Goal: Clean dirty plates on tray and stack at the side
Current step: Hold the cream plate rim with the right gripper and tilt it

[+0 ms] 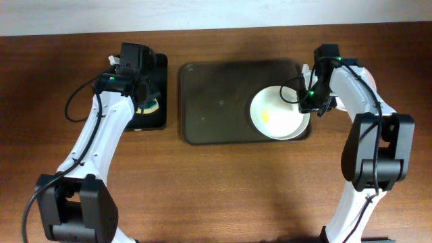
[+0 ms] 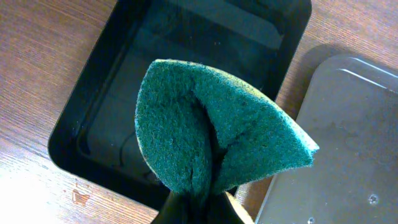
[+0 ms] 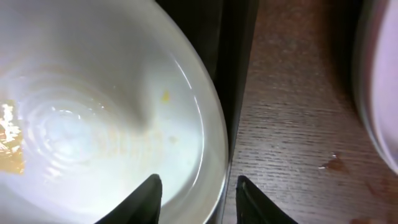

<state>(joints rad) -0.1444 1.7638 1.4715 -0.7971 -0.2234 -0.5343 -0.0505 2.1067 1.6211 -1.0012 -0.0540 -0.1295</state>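
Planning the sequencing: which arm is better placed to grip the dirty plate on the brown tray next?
Right. The right pincer straddles the plate rim, jaws apart, ready to close. The left pincer hangs over the black tray, pinching the green sponge.

A folded green sponge (image 2: 205,124) hangs over the black tray (image 2: 106,93) on the table (image 1: 223,189).

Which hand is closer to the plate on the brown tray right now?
Right. The right hand straddles the rim of the plate; the left hand holds a sponge over the black tray, left of the brown tray.
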